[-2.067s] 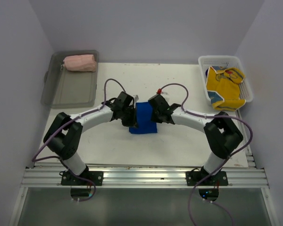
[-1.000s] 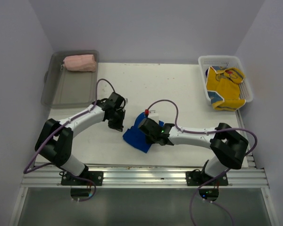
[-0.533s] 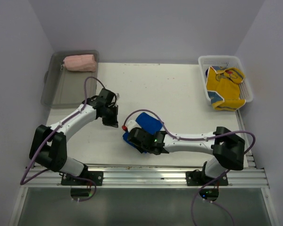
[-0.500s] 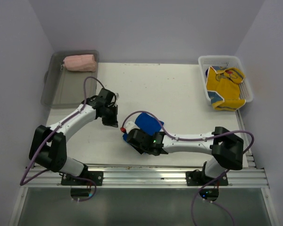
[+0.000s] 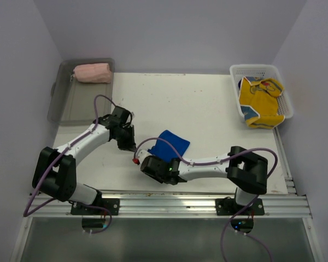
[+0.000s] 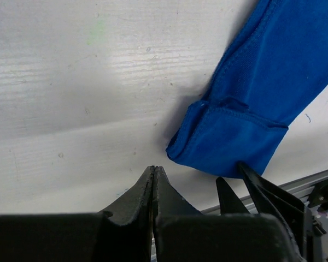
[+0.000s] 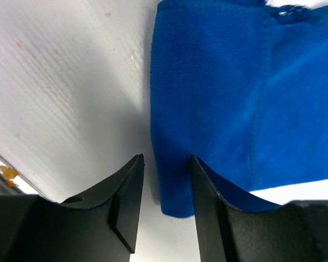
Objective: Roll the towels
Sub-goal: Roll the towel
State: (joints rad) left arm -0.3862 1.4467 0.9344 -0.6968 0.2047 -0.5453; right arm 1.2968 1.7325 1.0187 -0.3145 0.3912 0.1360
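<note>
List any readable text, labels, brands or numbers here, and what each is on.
None readable.
The yellow towel in the white basket has red marks, too small to tell whether they are letters.
No print shows on the blue towel, pink towel or grey tray.

A white tabletop (image 5: pixel 191 103) is stretching between pale lavender walls (image 5: pixel 169 33), its surface showing faint scuffs and specks in the close views. A grey translucent tray (image 5: pixel 79 109) is sitting at the far left corner, while a white plastic mesh basket (image 5: pixel 234 90) is resting at the far right corner — the two well apart. A silver aluminium rail (image 5: pixel 169 203) is running along the table's near edge.
</note>
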